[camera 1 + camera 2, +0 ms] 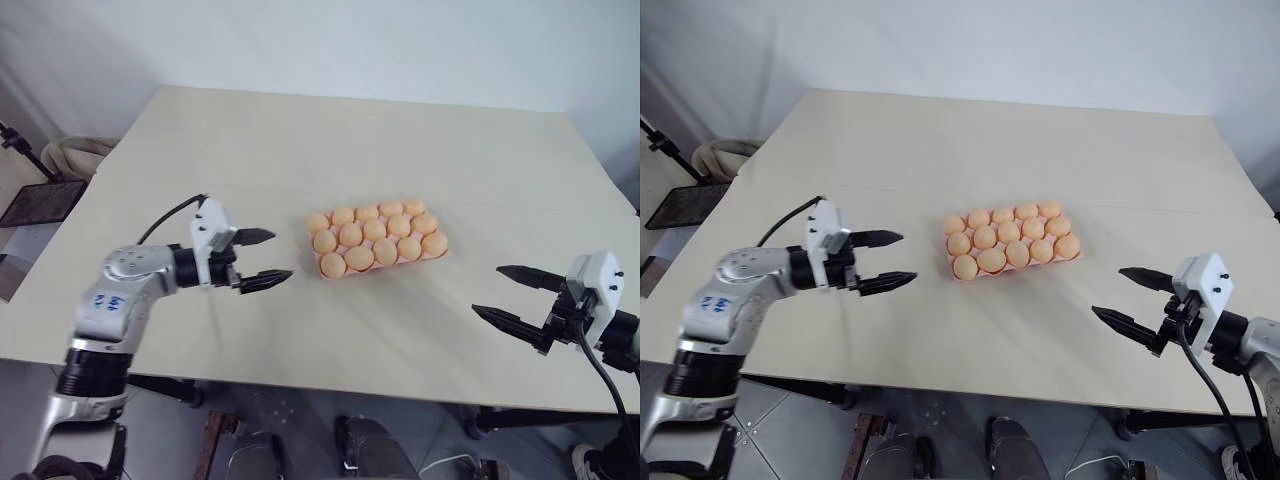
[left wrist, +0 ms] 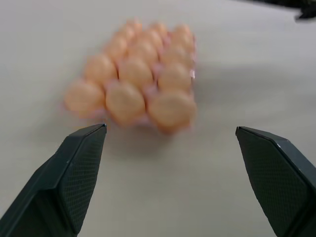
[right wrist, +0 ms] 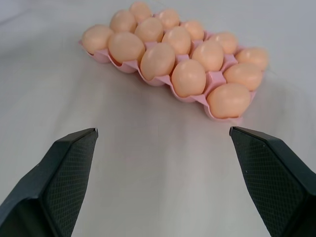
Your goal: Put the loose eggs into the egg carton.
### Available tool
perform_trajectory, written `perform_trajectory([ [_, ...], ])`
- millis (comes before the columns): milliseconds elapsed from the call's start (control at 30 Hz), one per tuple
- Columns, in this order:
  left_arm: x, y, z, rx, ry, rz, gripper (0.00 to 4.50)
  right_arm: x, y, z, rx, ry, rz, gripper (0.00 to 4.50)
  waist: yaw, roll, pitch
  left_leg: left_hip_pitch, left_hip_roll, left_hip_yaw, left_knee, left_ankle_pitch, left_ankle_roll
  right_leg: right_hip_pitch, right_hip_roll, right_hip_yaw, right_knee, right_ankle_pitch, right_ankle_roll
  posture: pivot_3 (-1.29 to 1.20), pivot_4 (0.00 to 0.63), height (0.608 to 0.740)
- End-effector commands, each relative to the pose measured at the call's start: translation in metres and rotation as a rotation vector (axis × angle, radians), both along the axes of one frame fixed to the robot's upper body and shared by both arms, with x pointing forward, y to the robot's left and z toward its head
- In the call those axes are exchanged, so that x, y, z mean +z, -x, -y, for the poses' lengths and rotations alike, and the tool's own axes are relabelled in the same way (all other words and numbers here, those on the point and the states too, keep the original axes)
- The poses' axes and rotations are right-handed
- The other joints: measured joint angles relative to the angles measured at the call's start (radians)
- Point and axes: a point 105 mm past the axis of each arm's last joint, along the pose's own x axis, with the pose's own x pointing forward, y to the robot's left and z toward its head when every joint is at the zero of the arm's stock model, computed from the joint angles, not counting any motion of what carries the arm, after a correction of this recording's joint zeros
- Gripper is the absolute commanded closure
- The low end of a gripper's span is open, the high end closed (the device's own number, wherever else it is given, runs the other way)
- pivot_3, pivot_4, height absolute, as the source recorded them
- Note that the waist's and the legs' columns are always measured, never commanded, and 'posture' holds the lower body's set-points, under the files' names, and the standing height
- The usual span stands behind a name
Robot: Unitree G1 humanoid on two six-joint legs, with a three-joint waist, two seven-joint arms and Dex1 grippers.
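Observation:
The pink egg carton [image 1: 441, 254] lies at the middle of the table, and a pale orange egg [image 1: 375, 230] sits in every cup. Loose eggs are out of view: each egg I see is in the carton. My left gripper [image 1: 281, 255] hovers just left of the carton, pointing at its short end, open and empty. The left wrist view looks past its fingers [image 2: 74, 173] at the carton [image 2: 192, 74]. My right gripper [image 1: 487, 289] hangs to the right of and nearer than the carton, also open with nothing in it. Its wrist view shows the carton [image 3: 217, 81] a short way ahead.
The pale table runs to a front edge [image 1: 330, 385] close under both grippers. Off its left side stand a dark flat panel [image 1: 40, 200] on a black stand and a beige coiled thing [image 1: 75, 150]. A white backdrop rises behind the table.

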Motion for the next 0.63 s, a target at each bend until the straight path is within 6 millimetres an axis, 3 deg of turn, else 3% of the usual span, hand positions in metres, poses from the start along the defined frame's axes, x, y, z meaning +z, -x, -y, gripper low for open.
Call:
perform_trajectory([
  [33,0.014,0.001,-0.036,0.047,-0.037,0.052,0.04,0.008,-0.001,-0.003,0.023,0.000,0.046,0.00,0.000,0.000,0.000,0.000,0.000,0.000,0.000,0.000,0.000,0.000,0.000,0.000,0.000,0.000,0.000,0.00,0.150,0.740],
  [300,0.027,-0.003,-0.076,0.095,-0.067,0.116,0.04,0.012,-0.003,0.003,0.032,0.024,0.053,0.00,0.006,0.000,0.000,-0.002,0.001,0.000,-0.001,-0.001,0.000,-0.003,-0.001,-0.001,-0.001,-0.002,-0.003,0.00,0.150,0.740],
  [633,0.031,-0.007,-0.074,0.091,-0.039,0.176,0.04,0.021,-0.011,0.007,0.030,0.044,0.082,0.00,0.003,0.000,0.000,-0.003,0.001,0.001,-0.001,-0.002,0.000,-0.004,0.000,-0.001,0.000,-0.002,-0.003,0.00,0.150,0.740],
])
